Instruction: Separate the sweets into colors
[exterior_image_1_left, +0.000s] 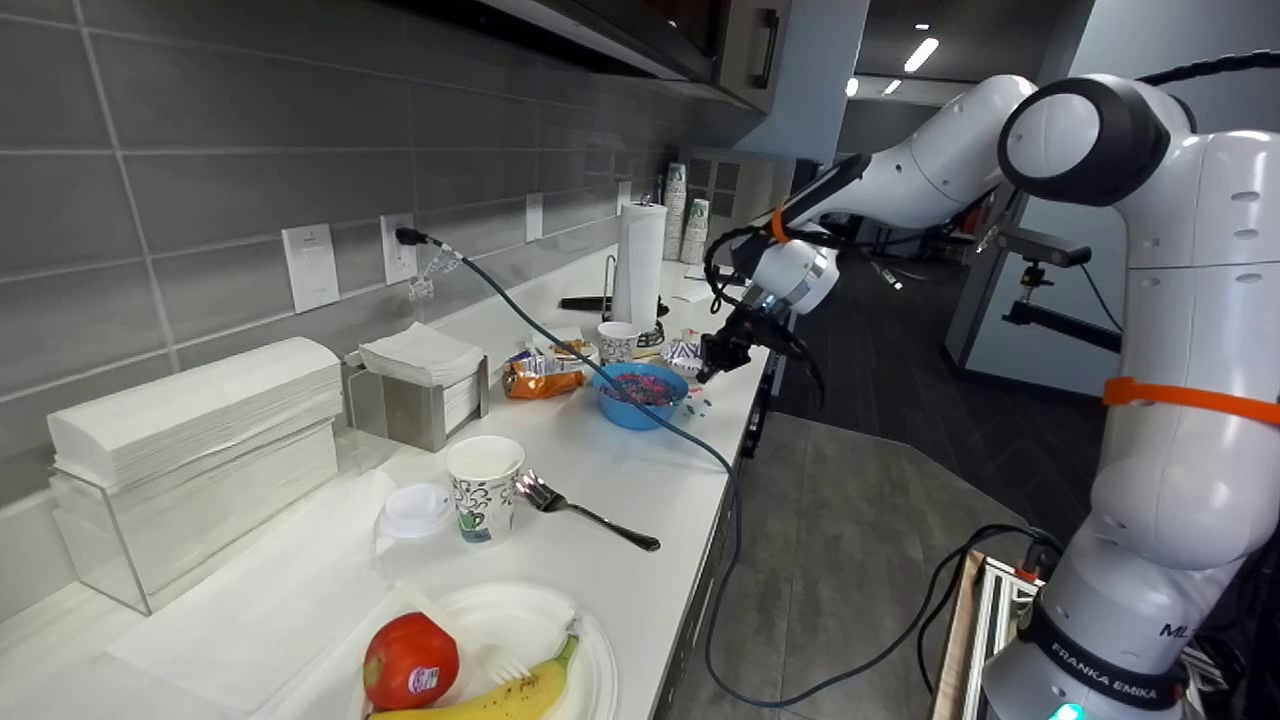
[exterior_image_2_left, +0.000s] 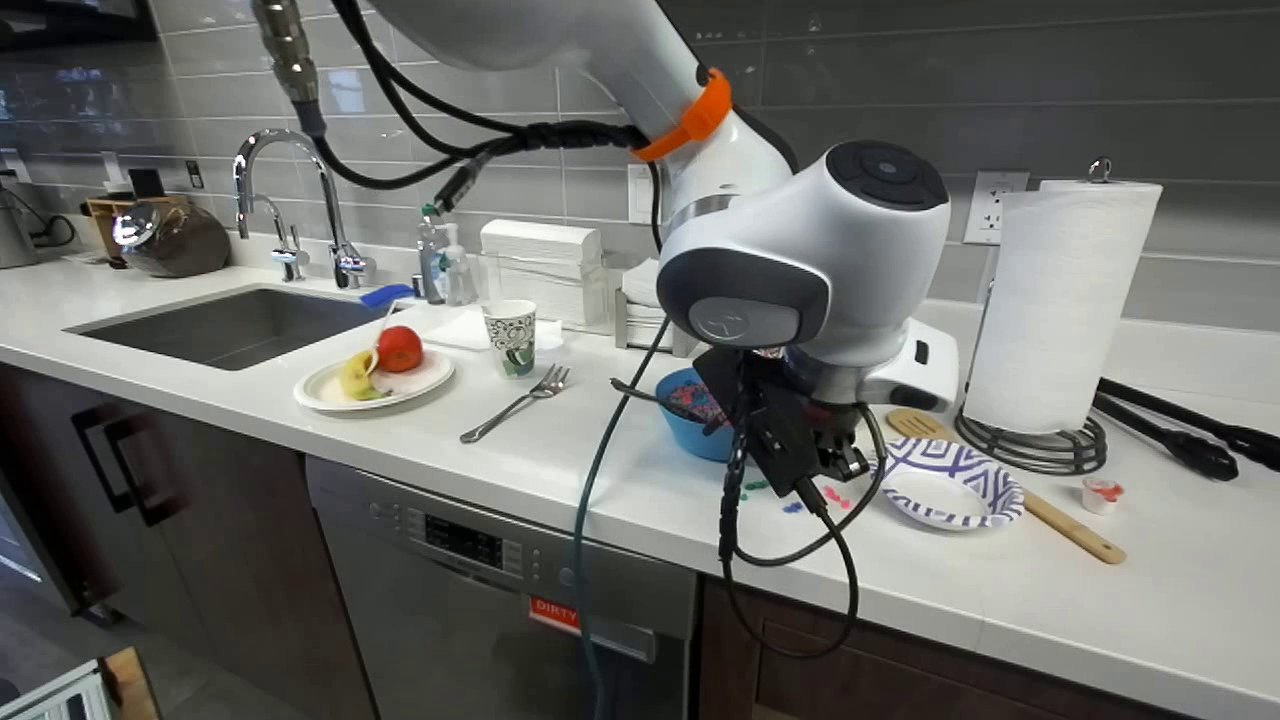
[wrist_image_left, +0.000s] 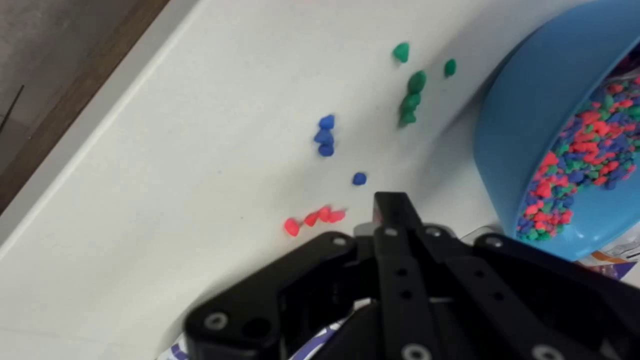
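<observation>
Wrist view. My pincer (wrist_image_left: 393, 202) is fully closed, tips together; whether one small sweet is pinched between them I cannot tell. On the bench (wrist_image_left: 240, 90), three colour groups, each apart from the next. Red sweets (wrist_image_left: 324, 214): a row of four, near my tips. Blue sweets (wrist_image_left: 324, 137): three in a touching line, one more off by itself on the red side. Green sweets (wrist_image_left: 416, 81): a short touching line, two single pieces near it. Blue lies between red and green. The blue bowl (wrist_image_left: 515, 115) stands near the greens, holding mixed sweets (wrist_image_left: 600, 140) in all three colours.

In an exterior view, my arm (exterior_image_1_left: 930, 180) reaches over the bench; pincer beside the bowl, near the loose pieces, too small to count here. A cable (exterior_image_1_left: 520, 312) crosses in front of the bowl. Nearer the camera: paper cup (exterior_image_1_left: 485, 500), fork (exterior_image_1_left: 585, 512), plate (exterior_image_1_left: 500, 605) with banana (exterior_image_1_left: 530, 692) and red fruit (exterior_image_1_left: 410, 650).

In an exterior view, my wrist (exterior_image_2_left: 810, 270) partly hides the bowl; a dark handle (exterior_image_2_left: 660, 399) juts over its rim. A patterned paper dish (exterior_image_2_left: 925, 455) covers the middle of a wooden utensil (exterior_image_2_left: 1080, 530).
</observation>
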